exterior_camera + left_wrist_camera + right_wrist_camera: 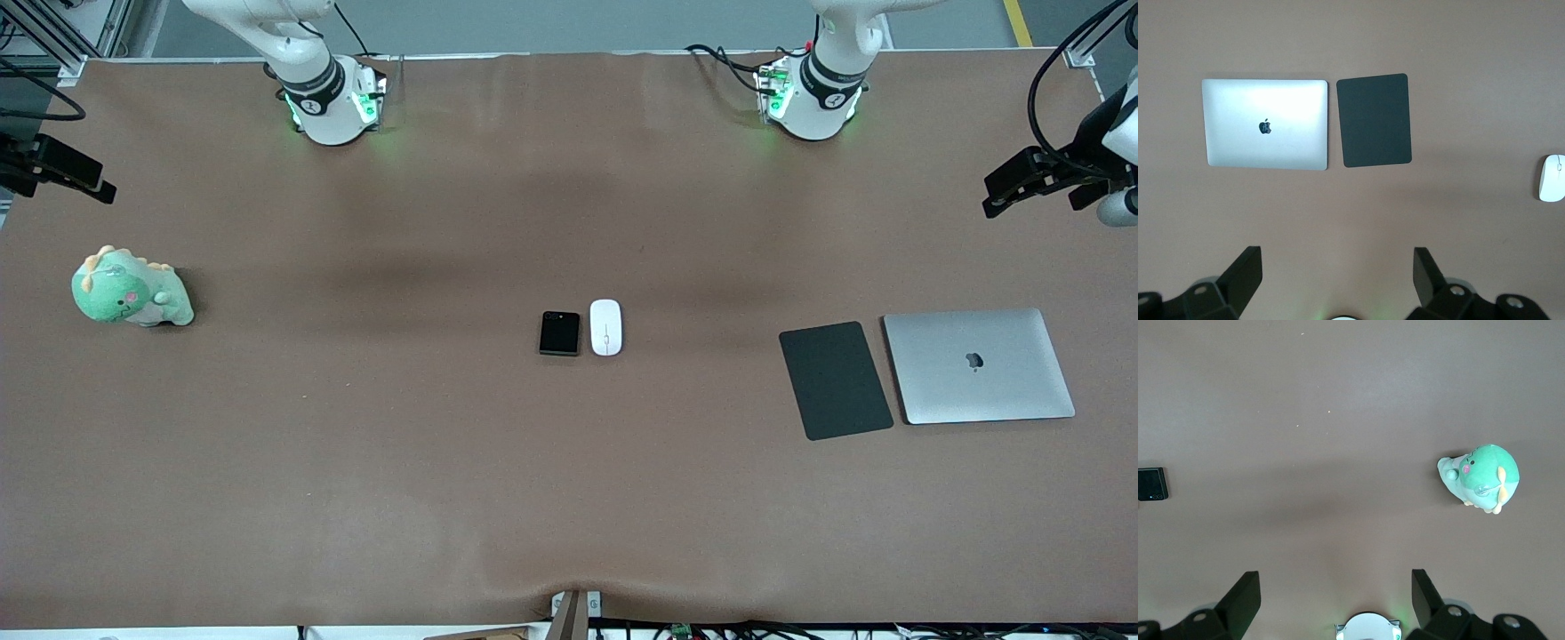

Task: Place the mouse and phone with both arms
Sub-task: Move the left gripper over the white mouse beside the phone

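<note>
The left end effector [1338, 273] hangs high with its two black fingers [1245, 273] spread wide and nothing between them, over the bench [356, 462] at the left arm's end; in the front view it shows at the edge of the picture [1022, 182]. Its wrist view looks down on a closed silver laptop [1265, 124] and, just beside it, a dark grey mat [1375, 120], with the mouse [1551, 178] well apart from the fingers at the rim of that view. The right end effector [1335, 597] is likewise released, fingers [1241, 597] parted and empty, held up over the right arm's end of the bench and seen at the front view's edge [67, 173]. Its wrist view shows a green plush dinosaur [1481, 477] and, well away, the phone [1151, 484]. On the bench the phone [559, 332] and the mouse [605, 326] lie side by side, nearly touching, around the middle, far from both end effectors; the mouse is on the side toward the left arm, the phone toward the right arm. The mat [834, 380] and laptop [978, 365] sit toward the left arm's end, the dinosaur [129, 289] toward the right arm's.
</note>
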